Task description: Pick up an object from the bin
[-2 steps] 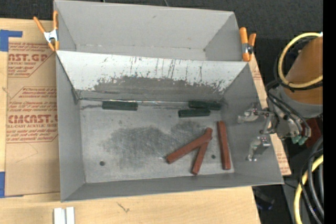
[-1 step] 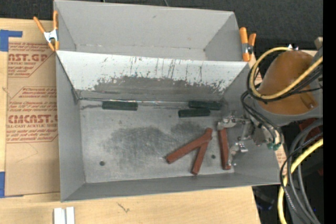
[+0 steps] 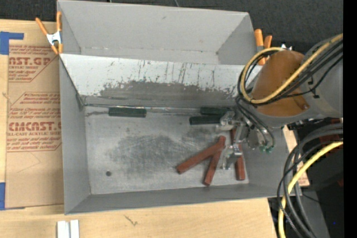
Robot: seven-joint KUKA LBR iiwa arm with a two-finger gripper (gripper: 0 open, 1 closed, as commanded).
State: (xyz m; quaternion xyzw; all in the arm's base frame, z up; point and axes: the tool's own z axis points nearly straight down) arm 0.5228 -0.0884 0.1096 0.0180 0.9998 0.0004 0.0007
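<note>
My gripper (image 3: 233, 145) hangs low in the bin's right front part, right over a small cluster of reddish-brown sticks. One long reddish-brown stick (image 3: 196, 159) lies slanted, running from the floor's middle up toward the gripper. A second one (image 3: 211, 171) leans beside it, pointing at the front wall. A shorter third stick (image 3: 240, 168) lies just right of the gripper, partly hidden by it. Whether any stick is held is not visible.
Three dark green bars lie along the foot of the back wall, one at the left (image 3: 127, 112) and two at the right (image 3: 207, 116) close behind the gripper. The arm with its orange cover and looped cables reaches in over the right rim.
</note>
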